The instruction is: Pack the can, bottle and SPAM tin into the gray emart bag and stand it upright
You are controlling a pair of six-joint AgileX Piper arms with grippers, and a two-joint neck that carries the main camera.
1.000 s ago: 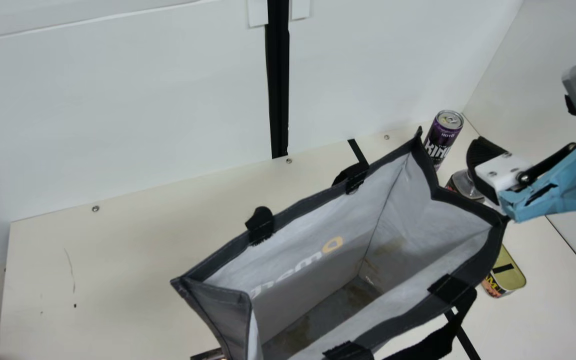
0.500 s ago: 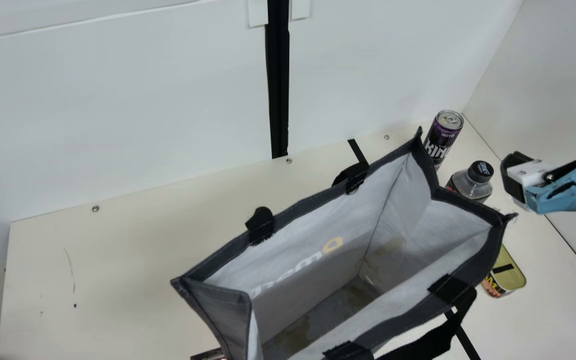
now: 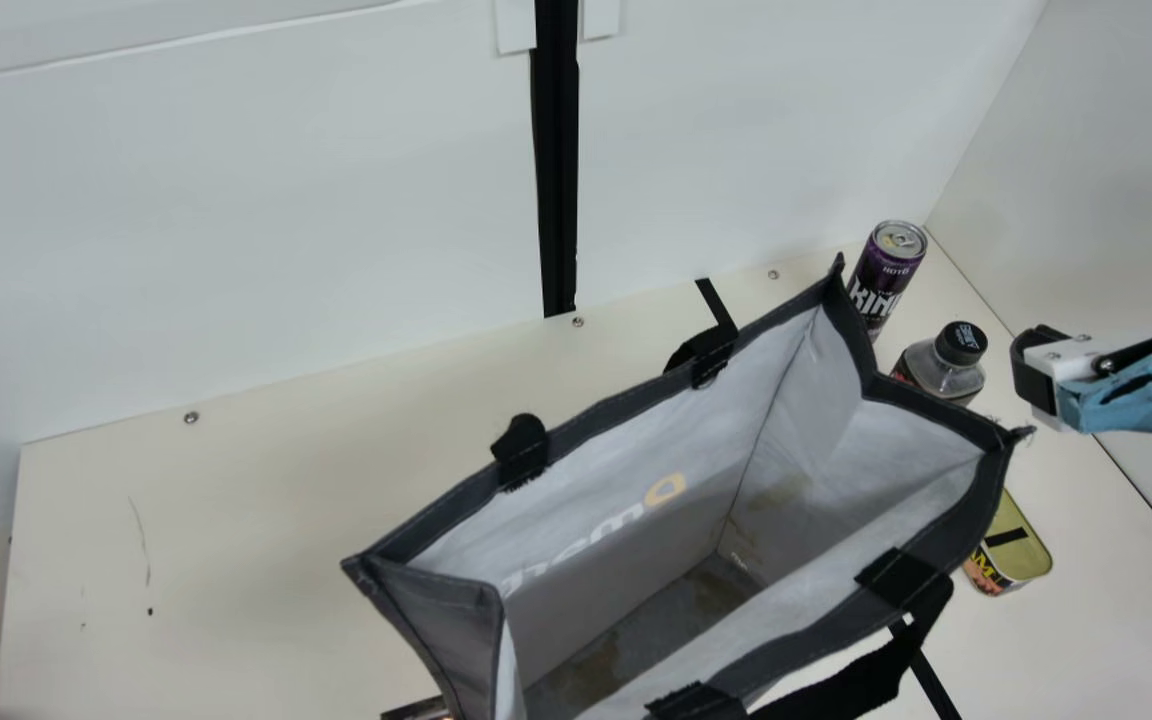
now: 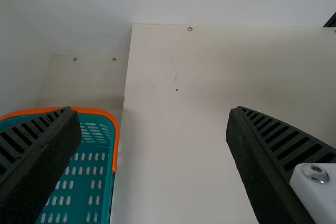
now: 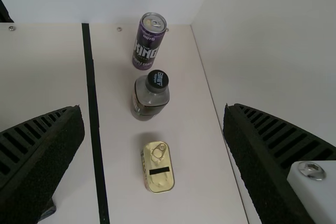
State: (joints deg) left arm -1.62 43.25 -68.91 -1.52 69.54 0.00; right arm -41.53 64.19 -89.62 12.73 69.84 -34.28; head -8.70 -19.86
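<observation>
Under white walls (image 3: 236, 220), left to right: a teal basket (image 4: 114, 124) beside our cream table, partly behind 1 finger of our wide-spread left gripper (image 4: 153, 111); on the table, the gray emart bag (image 3: 636, 520), upright, open, left of our right gripper (image 3: 1031, 370); the can (image 3: 884, 280) and bottle (image 3: 944, 372), left of that gripper; the SPAM tin (image 3: 1016, 545), below it in view. Its fingers spread wide.

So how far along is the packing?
It looks barely begun. Done: the bag stands upright with its mouth open. In hand: nothing; the left gripper and right gripper are both open. Left: the can, bottle and tin stand outside the bag, all waiting to go in.
</observation>
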